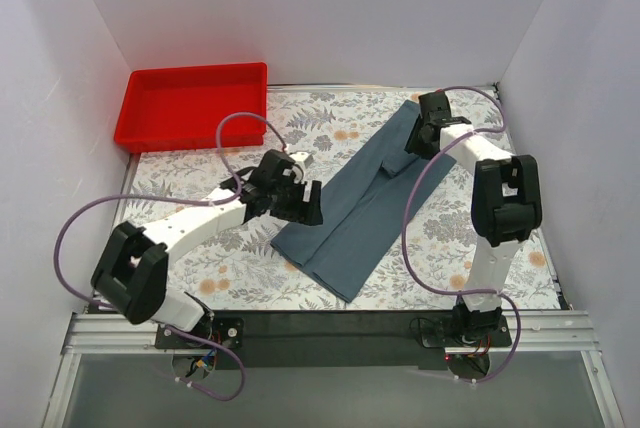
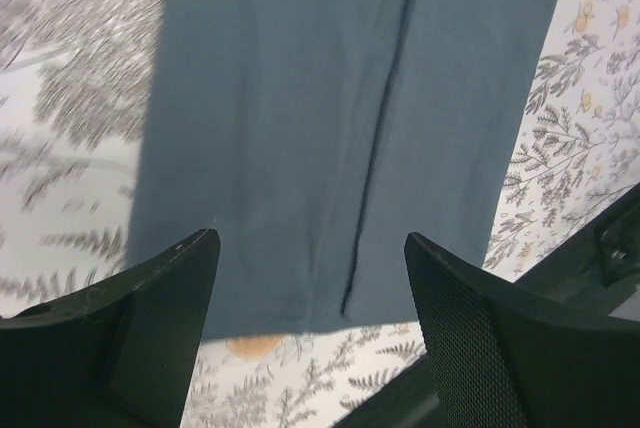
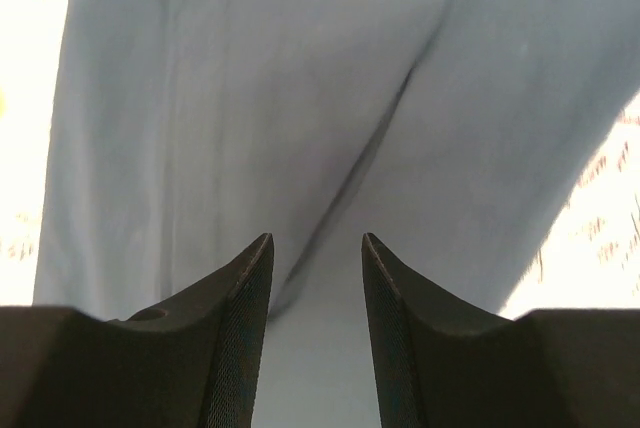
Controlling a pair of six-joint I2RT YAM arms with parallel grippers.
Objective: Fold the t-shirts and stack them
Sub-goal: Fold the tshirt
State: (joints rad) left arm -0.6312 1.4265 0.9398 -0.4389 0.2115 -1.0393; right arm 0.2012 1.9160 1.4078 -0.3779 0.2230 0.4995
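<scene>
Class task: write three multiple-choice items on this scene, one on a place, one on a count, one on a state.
1. Where is the red plastic tray? A) far left corner B) near right corner C) on the shirt
2. How many slate blue-grey fabric t-shirts lie on the floral table? A) three B) one C) two
3. The left gripper is: A) shut B) clamped on the tray C) open
Answers: 1A, it sits at the far left; 2B, only one folded strip shows; 3C, its fingers stand wide apart.

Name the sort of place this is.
Probably a robot test cell: plain white walls box in a floral-covered table, and a left arm and right arm are bolted along its near edge.
</scene>
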